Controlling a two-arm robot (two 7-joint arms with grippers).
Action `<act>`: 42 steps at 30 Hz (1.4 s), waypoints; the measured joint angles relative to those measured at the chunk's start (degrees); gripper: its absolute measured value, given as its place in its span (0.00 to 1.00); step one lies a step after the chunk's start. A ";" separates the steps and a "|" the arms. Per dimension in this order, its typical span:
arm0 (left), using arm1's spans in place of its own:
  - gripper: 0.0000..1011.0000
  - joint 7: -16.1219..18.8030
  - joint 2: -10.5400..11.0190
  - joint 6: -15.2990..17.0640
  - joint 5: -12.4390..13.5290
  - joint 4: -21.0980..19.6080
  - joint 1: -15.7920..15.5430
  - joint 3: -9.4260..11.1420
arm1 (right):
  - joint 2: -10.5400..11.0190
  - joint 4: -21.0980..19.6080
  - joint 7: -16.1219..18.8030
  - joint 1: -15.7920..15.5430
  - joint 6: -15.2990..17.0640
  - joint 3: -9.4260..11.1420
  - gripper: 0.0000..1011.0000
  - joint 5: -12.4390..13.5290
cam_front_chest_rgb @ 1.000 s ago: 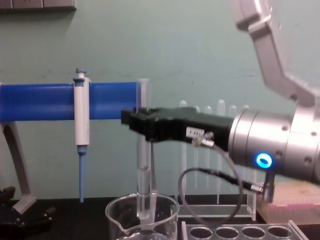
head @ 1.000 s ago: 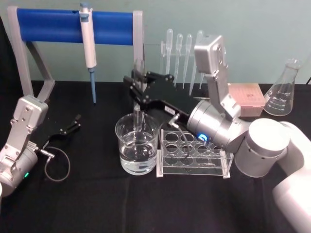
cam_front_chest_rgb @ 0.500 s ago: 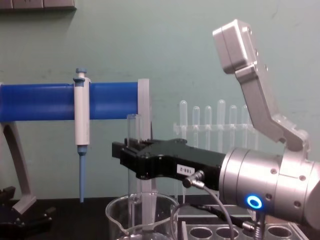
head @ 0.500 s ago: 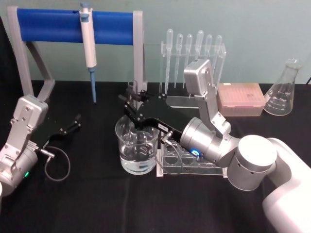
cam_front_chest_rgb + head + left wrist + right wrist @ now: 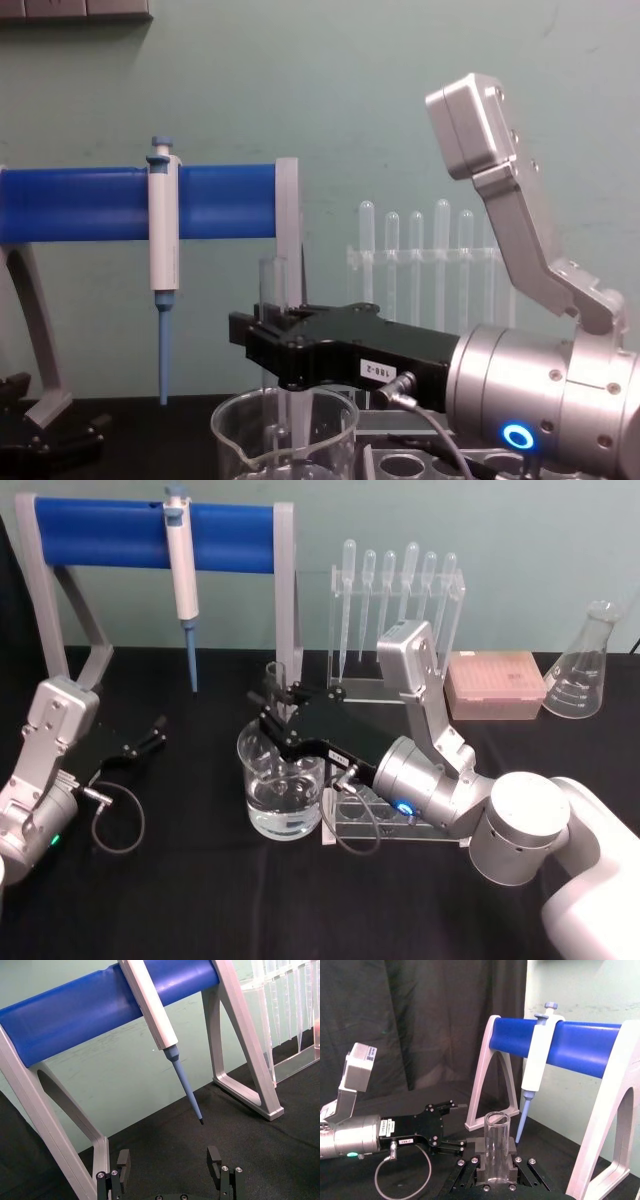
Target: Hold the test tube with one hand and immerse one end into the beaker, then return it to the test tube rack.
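My right gripper [image 5: 272,718] clamps a clear, upright test tube [image 5: 276,683], open rim above my grip, lower end inside the beaker [image 5: 262,805] beneath; left gripper [image 5: 169,1159] spread, idle.

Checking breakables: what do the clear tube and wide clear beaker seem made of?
Clear test tube, gripped by the right gripper: probably glass, glossy, transparent. Wide clear beaker: probably glass, shiny rolled rim; clear plastic possible. Left gripper rests left.
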 joint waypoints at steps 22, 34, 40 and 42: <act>0.99 0.00 0.00 0.00 0.00 0.00 0.00 0.00 | -0.50 0.44 -0.09 -0.93 0.34 0.83 0.22 -0.69; 0.99 0.00 0.00 0.00 0.00 0.00 0.00 0.00 | -0.46 0.47 -0.12 -0.88 0.35 0.78 0.22 -0.68; 0.99 0.00 0.00 0.00 0.00 0.00 0.00 0.00 | -0.43 0.47 -0.15 -0.85 0.34 0.74 0.22 -0.65; 0.99 0.00 0.00 0.00 0.00 0.00 0.00 0.00 | -0.42 0.47 -0.16 -0.84 0.34 0.73 0.22 -0.64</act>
